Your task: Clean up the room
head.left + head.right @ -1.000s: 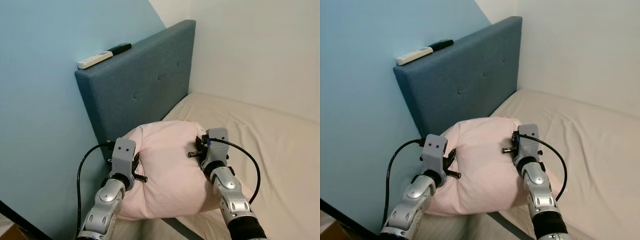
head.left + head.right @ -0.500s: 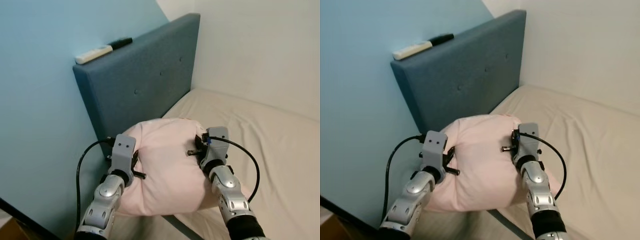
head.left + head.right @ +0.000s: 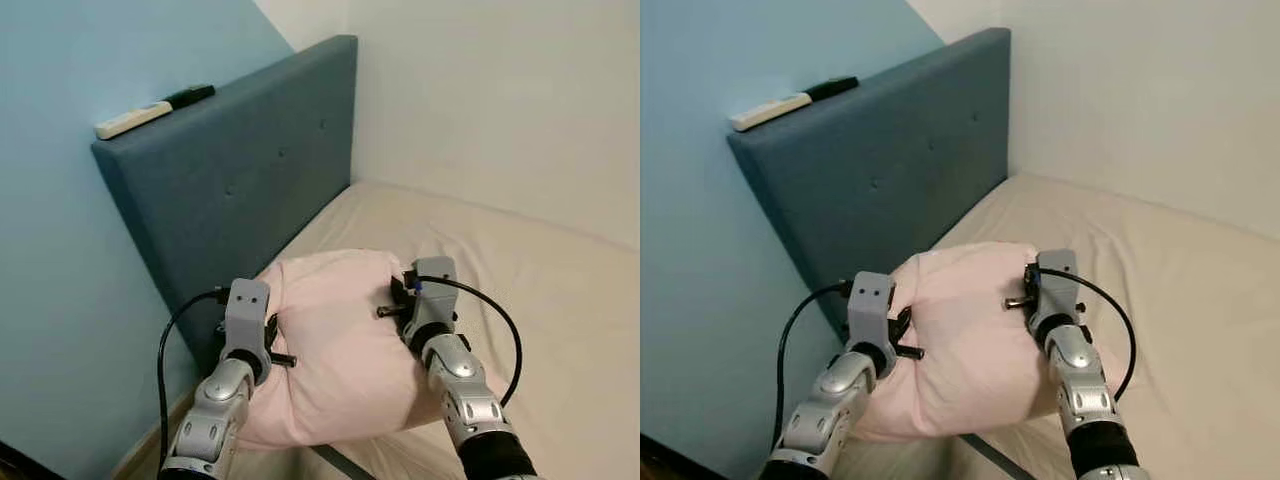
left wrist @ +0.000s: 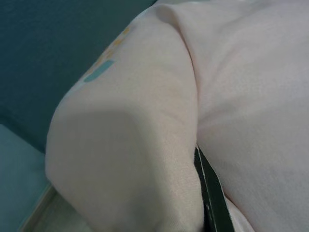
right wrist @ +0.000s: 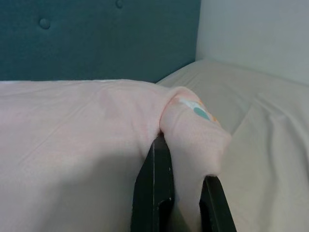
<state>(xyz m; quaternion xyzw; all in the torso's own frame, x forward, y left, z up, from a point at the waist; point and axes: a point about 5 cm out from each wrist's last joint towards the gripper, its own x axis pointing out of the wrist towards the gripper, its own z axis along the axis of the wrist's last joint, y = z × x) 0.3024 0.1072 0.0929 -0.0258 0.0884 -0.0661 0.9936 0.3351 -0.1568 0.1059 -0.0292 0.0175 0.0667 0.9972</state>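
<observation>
A plump pink pillow (image 3: 335,345) hangs between my two arms, above the near corner of the bed by the headboard. My left gripper (image 3: 284,345) is shut on the pillow's left end; one black finger (image 4: 211,195) shows under a fold of pink cloth (image 4: 145,125). On the pillow's right end my right gripper (image 3: 398,303) is shut, with a corner of the cloth (image 5: 193,125) pinched between its black fingers (image 5: 154,193). Most of the right gripper's fingers is in view.
A dark blue padded headboard (image 3: 235,165) stands to the left against a light blue wall (image 3: 50,230). A white remote (image 3: 130,120) and a black remote (image 3: 188,96) lie on its top edge. The beige mattress (image 3: 530,270) stretches right toward a white wall (image 3: 500,90).
The camera has swung right, so the headboard and the remotes sit further left in the picture. Both grippers keep their hold on the pillow.
</observation>
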